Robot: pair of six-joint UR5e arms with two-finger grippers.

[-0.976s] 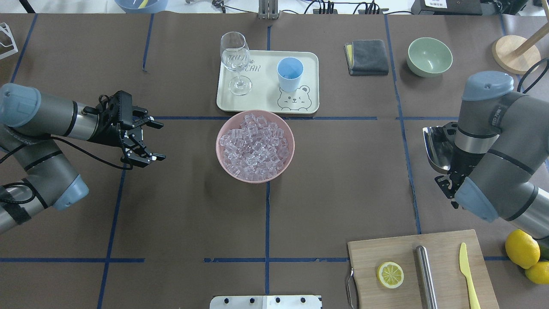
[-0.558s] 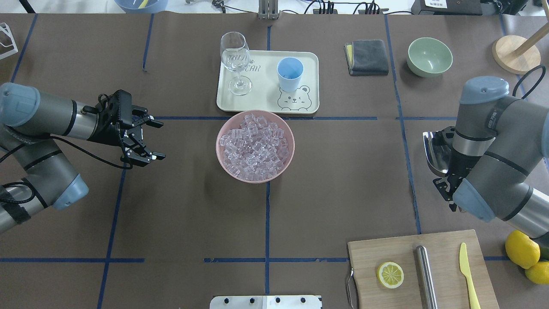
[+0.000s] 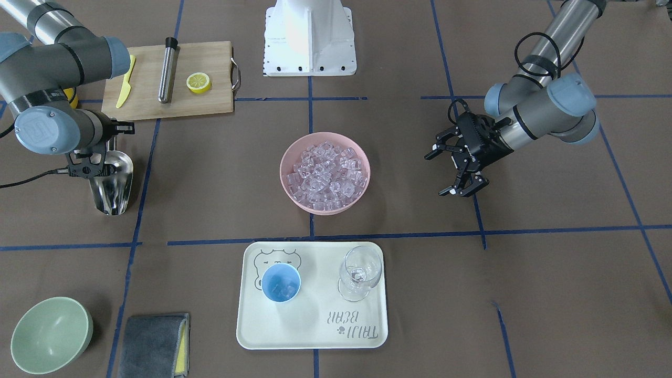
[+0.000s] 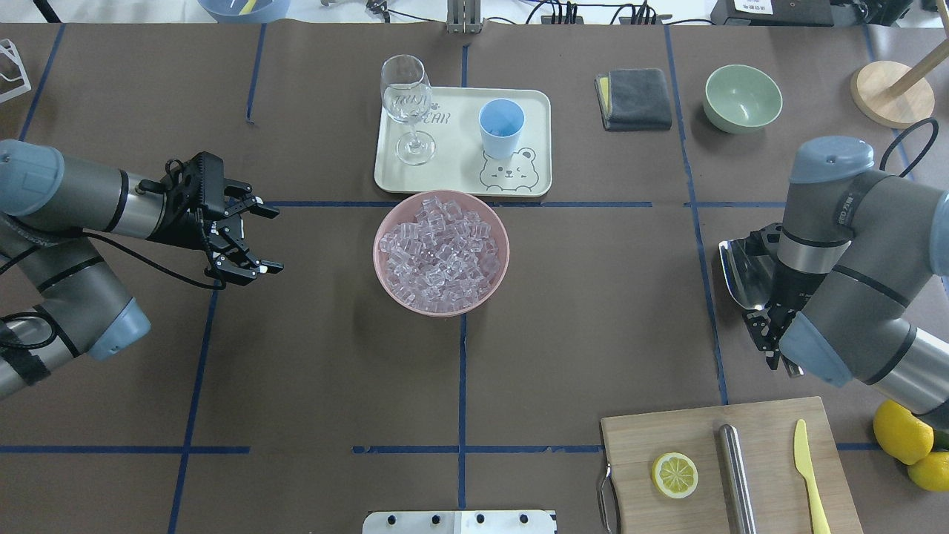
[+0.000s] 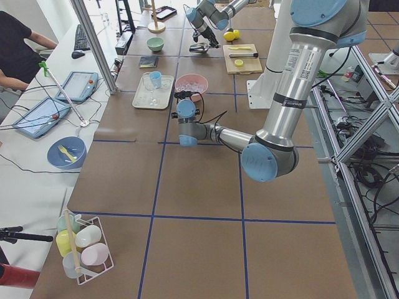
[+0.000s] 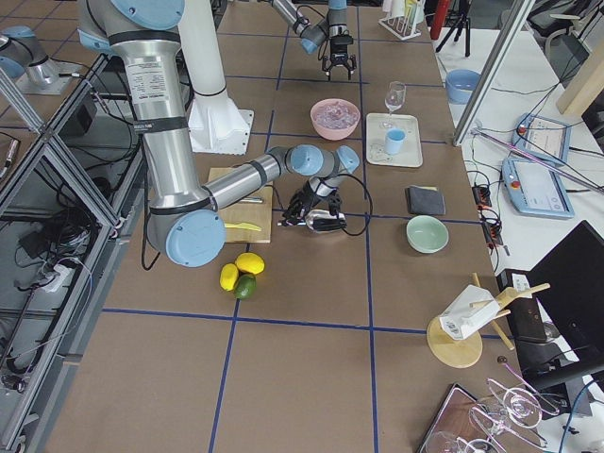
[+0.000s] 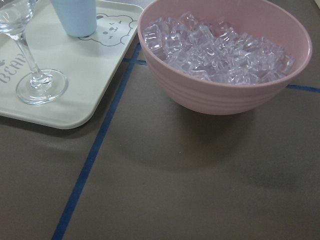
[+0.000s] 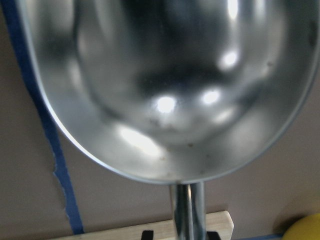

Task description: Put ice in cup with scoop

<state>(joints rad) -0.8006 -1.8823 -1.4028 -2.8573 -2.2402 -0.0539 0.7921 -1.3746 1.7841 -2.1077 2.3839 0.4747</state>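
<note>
Scoop (image 3: 113,184): empty, handle being let go by right claw (image 3: 93,169). Left claw (image 4: 278,239): held apart, nothing gripped. Ice (image 3: 328,173): heaped in pink bowl (image 3: 325,210); some seen in cup (image 4: 501,139) on tray (image 4: 452,159).

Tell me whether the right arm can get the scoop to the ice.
Probably yes: the right gripper is still at the scoop, though letting go of it, and only bare table lies between it and the pink bowl of ice. The left gripper sits beyond the bowl.
</note>
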